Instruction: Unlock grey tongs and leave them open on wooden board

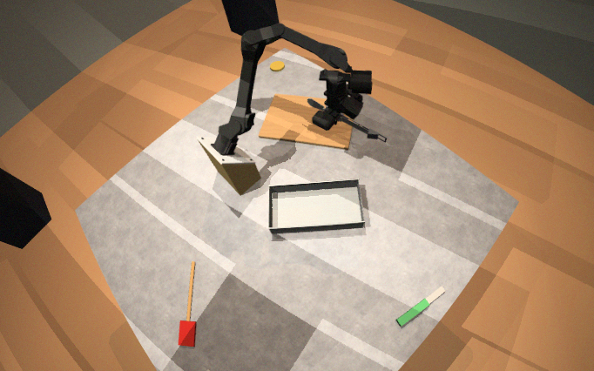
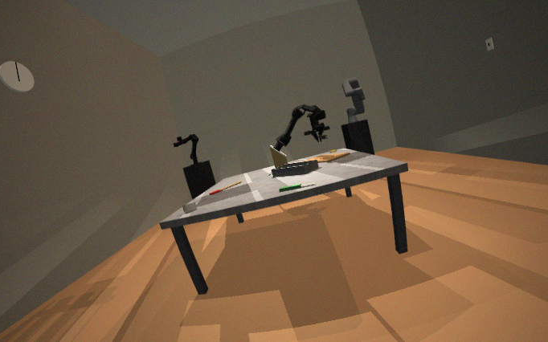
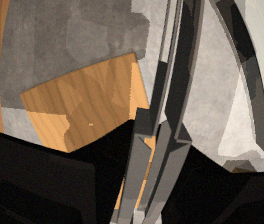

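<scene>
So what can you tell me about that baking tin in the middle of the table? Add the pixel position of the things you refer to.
The tin [image 1: 316,227] [image 2: 295,169] [image 3: 258,100] is a shallow rectangle with thin, dark grey upright walls and a pale, whitish floor. It looks like metal, though I can't be sure. It sits flat on the table, open side up, with nothing in it. Nothing touches its sides; the wooden board [image 1: 304,120] lies apart from it.
</scene>
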### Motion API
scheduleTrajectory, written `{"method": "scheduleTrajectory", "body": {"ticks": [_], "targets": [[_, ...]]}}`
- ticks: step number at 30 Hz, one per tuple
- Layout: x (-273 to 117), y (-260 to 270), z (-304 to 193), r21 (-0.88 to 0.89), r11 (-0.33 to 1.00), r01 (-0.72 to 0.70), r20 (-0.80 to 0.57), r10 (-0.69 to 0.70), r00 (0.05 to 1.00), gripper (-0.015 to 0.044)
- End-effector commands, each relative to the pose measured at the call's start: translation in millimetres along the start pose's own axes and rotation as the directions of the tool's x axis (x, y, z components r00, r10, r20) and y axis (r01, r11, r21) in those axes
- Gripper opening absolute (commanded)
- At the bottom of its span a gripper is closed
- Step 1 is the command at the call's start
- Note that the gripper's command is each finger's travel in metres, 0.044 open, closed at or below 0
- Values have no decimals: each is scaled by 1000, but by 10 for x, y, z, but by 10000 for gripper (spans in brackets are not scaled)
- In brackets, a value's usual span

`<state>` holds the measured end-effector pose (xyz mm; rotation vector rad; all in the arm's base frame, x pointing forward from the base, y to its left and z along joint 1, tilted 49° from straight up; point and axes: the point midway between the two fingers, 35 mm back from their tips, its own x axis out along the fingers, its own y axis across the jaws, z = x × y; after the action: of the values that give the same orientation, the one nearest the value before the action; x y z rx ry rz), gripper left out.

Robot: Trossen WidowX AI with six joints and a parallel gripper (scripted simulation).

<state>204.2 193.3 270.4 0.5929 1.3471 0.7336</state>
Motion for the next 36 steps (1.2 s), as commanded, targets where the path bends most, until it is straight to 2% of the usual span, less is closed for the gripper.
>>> {"method": "scheduleTrajectory", "body": {"ticks": [1,36], "targets": [[-2,4,-10,-16,1000,9,7,-9,1000,-150],[246,660,-910,-461,883,89,-25,-113,993,-150]]}}
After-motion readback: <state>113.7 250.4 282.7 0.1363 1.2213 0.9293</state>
